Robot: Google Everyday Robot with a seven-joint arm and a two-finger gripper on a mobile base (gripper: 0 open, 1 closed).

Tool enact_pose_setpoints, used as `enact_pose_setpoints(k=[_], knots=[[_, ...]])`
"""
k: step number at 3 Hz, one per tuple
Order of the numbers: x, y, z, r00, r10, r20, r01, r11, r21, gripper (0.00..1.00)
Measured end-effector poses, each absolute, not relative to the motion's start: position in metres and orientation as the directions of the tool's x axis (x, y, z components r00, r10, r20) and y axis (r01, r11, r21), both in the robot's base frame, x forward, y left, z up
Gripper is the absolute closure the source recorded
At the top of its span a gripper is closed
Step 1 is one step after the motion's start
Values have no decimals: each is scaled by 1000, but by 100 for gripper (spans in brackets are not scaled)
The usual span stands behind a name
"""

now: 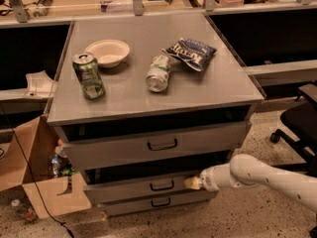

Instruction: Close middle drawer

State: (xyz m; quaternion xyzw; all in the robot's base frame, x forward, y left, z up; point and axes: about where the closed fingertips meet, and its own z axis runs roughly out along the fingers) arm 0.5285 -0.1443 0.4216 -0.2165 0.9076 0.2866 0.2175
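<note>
The grey cabinet has three drawers. The middle drawer point(129, 187) has a low flat front with a small dark bar handle point(162, 185) and stands pulled out a short way. My gripper point(193, 183) comes in from the right on a white arm and its yellowish tip rests against the right part of the middle drawer's front. The top drawer point(153, 145) above it also sits slightly out, and the lowest drawer point(158, 203) lies just below.
On the cabinet top point(223, 86) stand a green can point(88, 75), a white bowl point(108, 52), a can lying on its side point(158, 73) and a blue chip bag point(190, 53). A cardboard box point(37, 182) sits at the left, a black chair point(297, 123) at the right.
</note>
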Motion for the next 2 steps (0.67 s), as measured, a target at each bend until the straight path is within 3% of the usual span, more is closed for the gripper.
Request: enact_pose_setpoints(k=[2], knots=[[531, -142, 422, -810, -259, -527, -517, 739, 431, 100]])
